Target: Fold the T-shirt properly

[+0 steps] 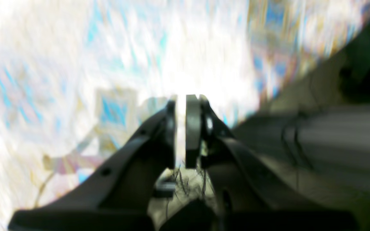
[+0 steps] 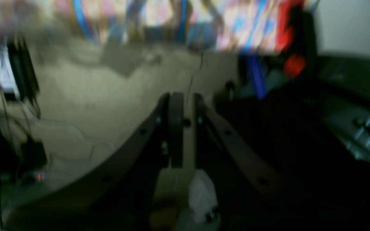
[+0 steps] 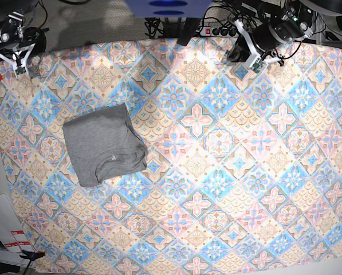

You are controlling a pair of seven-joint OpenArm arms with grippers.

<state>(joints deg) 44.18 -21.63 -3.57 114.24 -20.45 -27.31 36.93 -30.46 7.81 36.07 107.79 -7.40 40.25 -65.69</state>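
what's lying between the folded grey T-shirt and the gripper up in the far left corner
Only the patterned cloth lies between the T-shirt and the right gripper, as the base view shows.

Sharp evenly lit base view, overexposed blurred left wrist, dim smeared right wrist

Folded grey T-shirt (image 3: 105, 145), left-centre

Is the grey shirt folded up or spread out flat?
Folded. The T-shirt lies as a small compact rectangle on the cloth, no sleeves sticking out.
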